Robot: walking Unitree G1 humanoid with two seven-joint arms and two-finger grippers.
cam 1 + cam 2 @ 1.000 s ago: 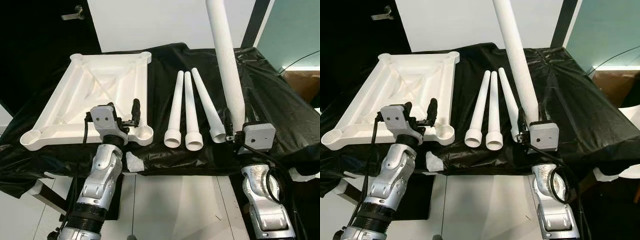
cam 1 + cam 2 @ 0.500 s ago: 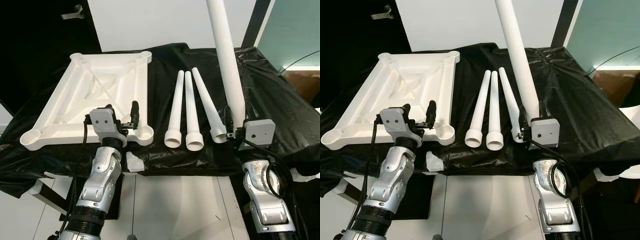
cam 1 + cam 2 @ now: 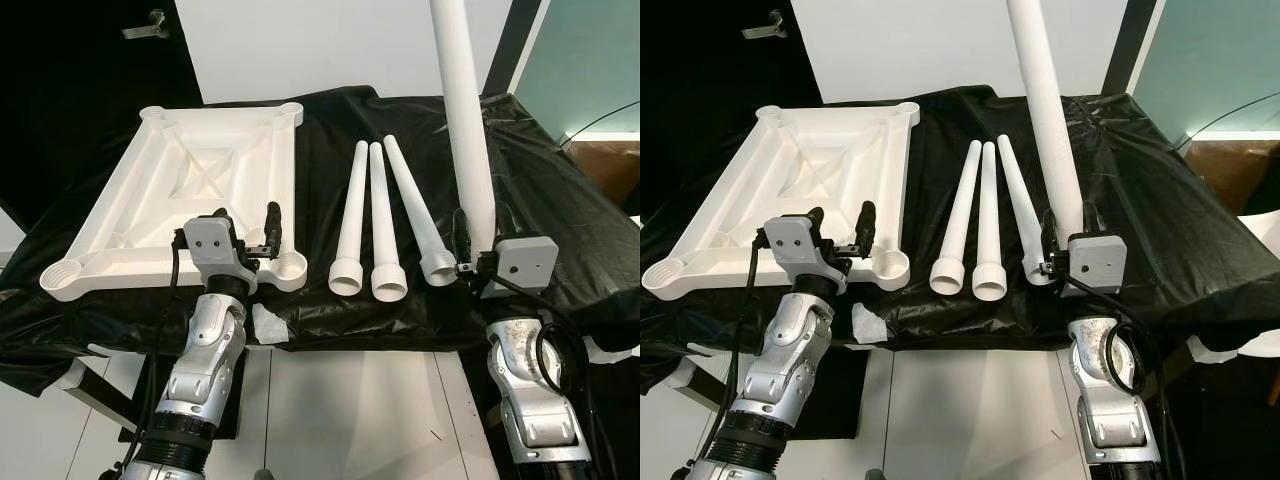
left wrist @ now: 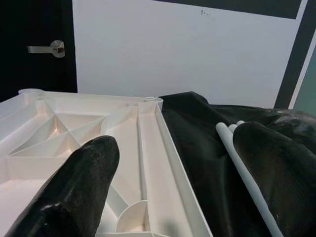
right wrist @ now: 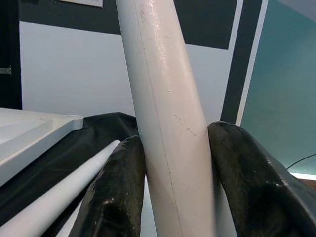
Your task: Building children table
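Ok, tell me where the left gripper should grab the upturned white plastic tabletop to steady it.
Probably the near right corner socket, approached from the robot's side. The upturned white plastic tabletop lies flat, its raised rim is thin enough to pinch, and the open left gripper already hovers beside that corner.

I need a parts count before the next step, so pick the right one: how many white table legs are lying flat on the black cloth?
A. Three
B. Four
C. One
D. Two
A: three table legs lie side by side on the black cloth beside the upturned tabletop, while the right gripper holds a fourth leg upright, off the cloth.
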